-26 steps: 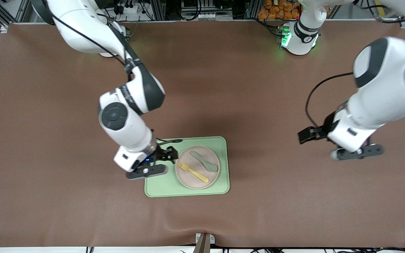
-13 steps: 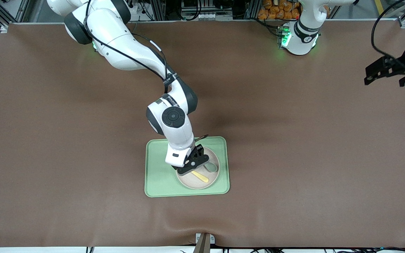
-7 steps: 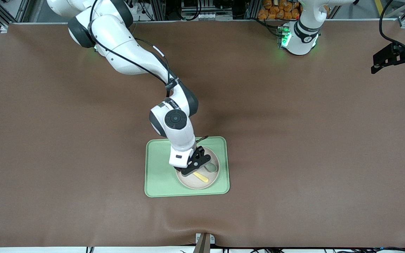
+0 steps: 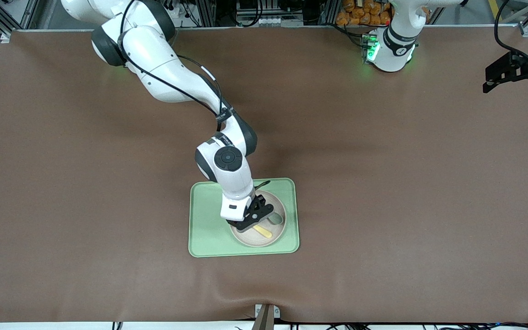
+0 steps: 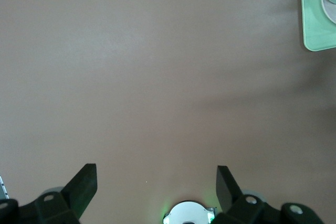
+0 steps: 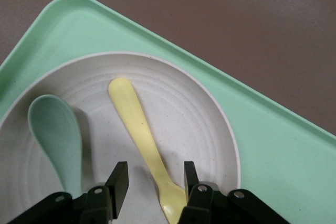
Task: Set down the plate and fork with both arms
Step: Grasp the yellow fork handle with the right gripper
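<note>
The cream-beige plate sits on the pale-green tray, nearer the left arm's end of it. The pale-yellow fork lies on the plate. In the right wrist view the fork runs between my right gripper's open fingers, its tine end hidden under the gripper. My right gripper is low over the plate and grips nothing. My left gripper is open and empty, high over the left arm's end of the table; the left wrist view shows it over bare mat.
A pale grey-green spoon lies on the plate beside the fork; its bowl shows past the right gripper. The tray's corner shows in the left wrist view. The brown mat covers the table.
My right arm has swung from the plate's edge to over the plate and come down around the fork. My left arm has lifted and pulled back toward its end of the table.
</note>
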